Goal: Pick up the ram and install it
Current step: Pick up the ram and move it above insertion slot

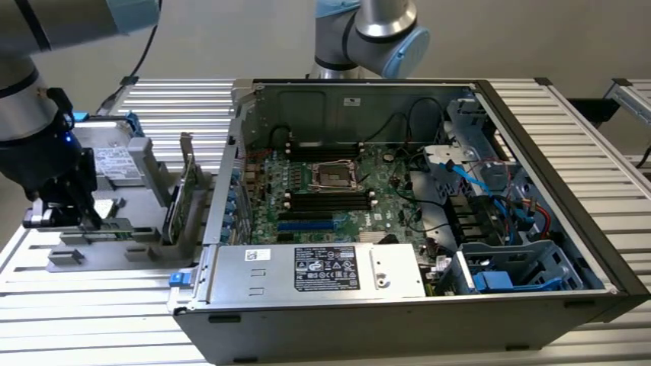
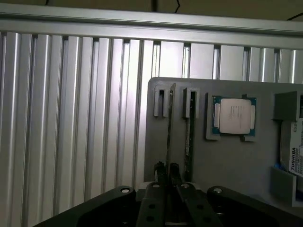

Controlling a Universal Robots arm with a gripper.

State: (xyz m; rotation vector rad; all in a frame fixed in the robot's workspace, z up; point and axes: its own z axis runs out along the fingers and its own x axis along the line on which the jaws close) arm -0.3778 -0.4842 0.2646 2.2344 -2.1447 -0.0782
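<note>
My gripper is low over the grey holder, drawn in narrow, with one of the fingers on each side of the near end of the ram and pressed against its faces. The ram is held on edge above the holder, lifted out of its slot, its far end free beside a small bracket at the holder's far rim. Just beside it, in the neighbouring slot and parallel to it, stands a second stick, also on edge and clear of my fingers. Further along the holder a square silver processor lies flat in its own blue-cornered recess, apart from both sticks. Beyond that, at the holder's edge, the end of a hard drive with a white label is seen. The holder rests on a table of ribbed aluminium slats. In the exterior view the gripper is low over the holder at the exterior view's left, with the green edge of the ram running out from it towards the exterior view's right. An expansion card with a metal bracket stands upright between the holder and the computer case. The case lies open on the table, well apart from the gripper, with the motherboard exposed and a power supply along its near wall.
</note>
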